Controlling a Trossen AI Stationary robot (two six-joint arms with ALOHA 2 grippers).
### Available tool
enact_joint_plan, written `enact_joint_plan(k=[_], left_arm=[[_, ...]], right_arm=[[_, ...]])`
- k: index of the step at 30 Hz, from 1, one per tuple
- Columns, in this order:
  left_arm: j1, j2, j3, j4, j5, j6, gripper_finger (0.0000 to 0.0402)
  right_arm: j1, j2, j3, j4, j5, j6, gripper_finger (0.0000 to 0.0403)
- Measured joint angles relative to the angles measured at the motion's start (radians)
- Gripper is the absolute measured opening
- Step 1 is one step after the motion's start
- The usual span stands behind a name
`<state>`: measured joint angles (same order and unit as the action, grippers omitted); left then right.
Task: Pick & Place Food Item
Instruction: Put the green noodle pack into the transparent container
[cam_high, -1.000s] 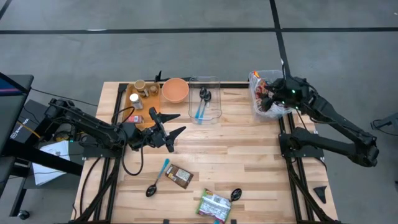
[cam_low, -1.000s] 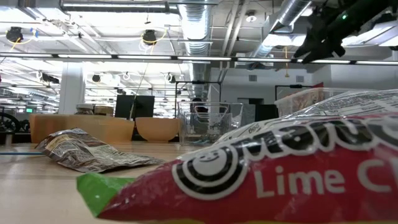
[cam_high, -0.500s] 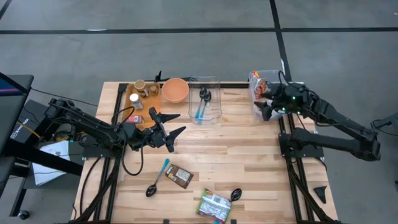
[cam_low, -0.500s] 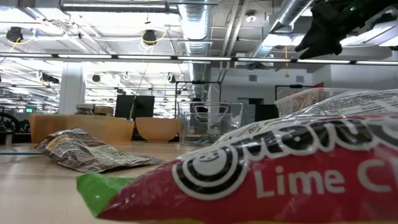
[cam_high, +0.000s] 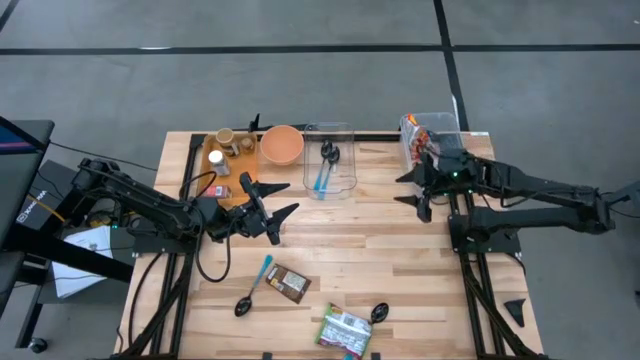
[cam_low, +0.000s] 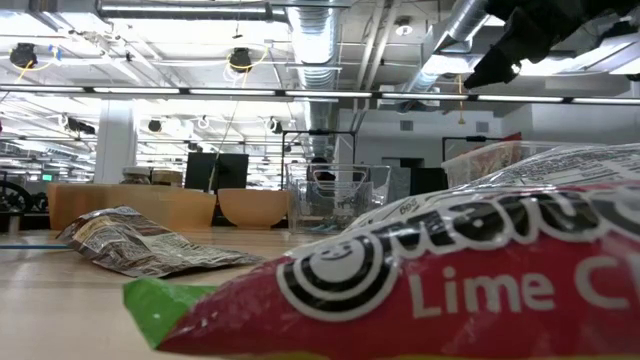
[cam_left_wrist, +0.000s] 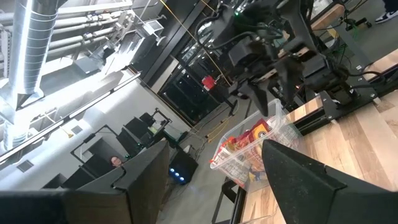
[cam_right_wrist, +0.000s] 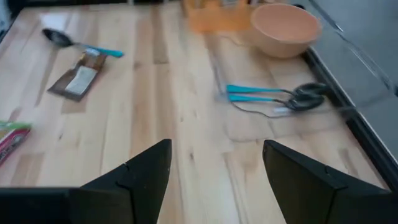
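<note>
1. The right hand (cam_high: 413, 194) hangs released and empty above the wooden tabletop (cam_high: 400, 260), just beside the clear plastic bin of snack packets (cam_high: 425, 133).
2. The left hand (cam_high: 277, 211) waits spread wide near the orange tray (cam_high: 214, 160).
3. A brown foil snack wrapper (cam_high: 288, 283) and a green-and-red chip bag (cam_high: 345, 327) lie flat near the front edge.
4. Both look light, crinkly and slippery; pinching a crimped end seam seems safest.

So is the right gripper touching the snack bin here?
Apart. In the high view the open right gripper sits beside the snack bin, held well above the table.
</note>
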<state>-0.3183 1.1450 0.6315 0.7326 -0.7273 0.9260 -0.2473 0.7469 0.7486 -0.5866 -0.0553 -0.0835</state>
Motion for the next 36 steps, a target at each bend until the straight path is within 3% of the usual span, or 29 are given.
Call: enact_joint_plan(k=[15, 25, 36], left_arm=[[0.0, 0.0, 0.0, 0.0, 0.0, 0.0, 0.025], [0.0, 0.0, 0.0, 0.0, 0.0, 0.0, 0.025], [0.0, 0.0, 0.0, 0.004, 0.002, 0.058, 0.025]], right_arm=[[0.184, 0.012, 0.0, 0.115, 0.0, -0.085, 0.0249], [0.22, 0.012, 0.0, 0.167, 0.001, -0.081, 0.0249], [0.218, 0.083, 0.001, 0.134, 0.03, 0.138, 0.0249]])
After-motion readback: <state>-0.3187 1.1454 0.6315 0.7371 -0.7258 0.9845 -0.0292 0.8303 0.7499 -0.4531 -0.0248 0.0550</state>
